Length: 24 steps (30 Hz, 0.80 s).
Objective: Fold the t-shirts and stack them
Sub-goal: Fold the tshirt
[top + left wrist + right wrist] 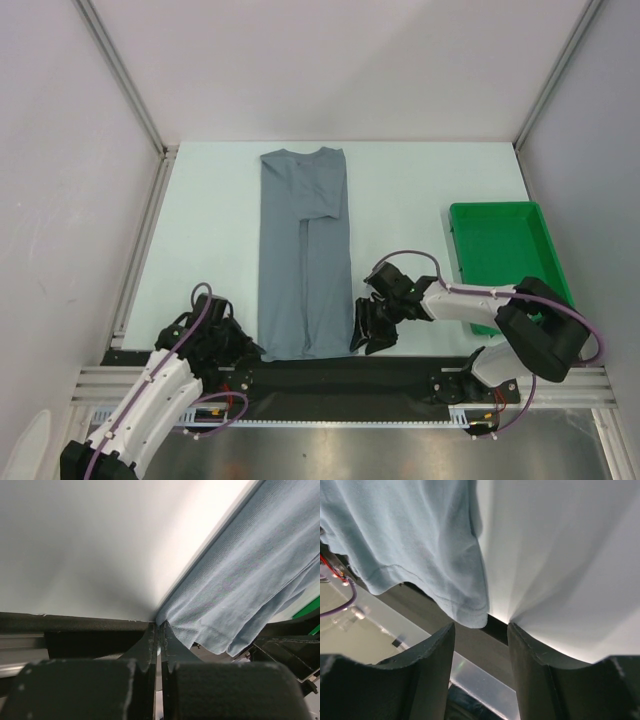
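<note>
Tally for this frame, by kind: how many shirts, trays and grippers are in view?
t-shirt: 1
green tray: 1
grippers: 2 (left gripper, right gripper)
Total: 4

- T-shirt: lies flat on the worktop as a long strip, slightly left of centre, with its collar toward the far edge and its hem at the near edge.
- Tray: on the worktop, right of the t-shirt and well apart from it, near the right edge.
- Left pincer: at the t-shirt's near left corner, touching the hem.
- Right pincer: just beside the near right corner, between t-shirt and tray.
</note>
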Motion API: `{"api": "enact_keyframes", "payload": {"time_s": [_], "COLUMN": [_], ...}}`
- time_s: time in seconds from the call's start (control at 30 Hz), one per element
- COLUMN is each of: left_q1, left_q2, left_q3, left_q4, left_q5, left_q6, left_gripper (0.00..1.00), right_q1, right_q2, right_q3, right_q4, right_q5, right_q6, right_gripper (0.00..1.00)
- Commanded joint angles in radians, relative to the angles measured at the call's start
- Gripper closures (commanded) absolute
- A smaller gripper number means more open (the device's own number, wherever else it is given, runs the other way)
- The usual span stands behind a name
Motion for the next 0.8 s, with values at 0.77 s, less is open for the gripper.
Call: {"api": "enact_keyframes", "payload": {"time_s": [0.77], "left_q1": [-0.002], "left_q2": [0.017], "left_q3": [0.019], "left_q4": [0.074], "left_q5": [0.013], "left_q6": [0.009], "left_gripper": [1.0], "right_q1": [-0.027], "right_q2": [0.071], "right_q3": [0.0], "right_q4": [0.024], "right_q5": [0.046], "right_q6": [-0.03], "right_gripper": [0.52]}}
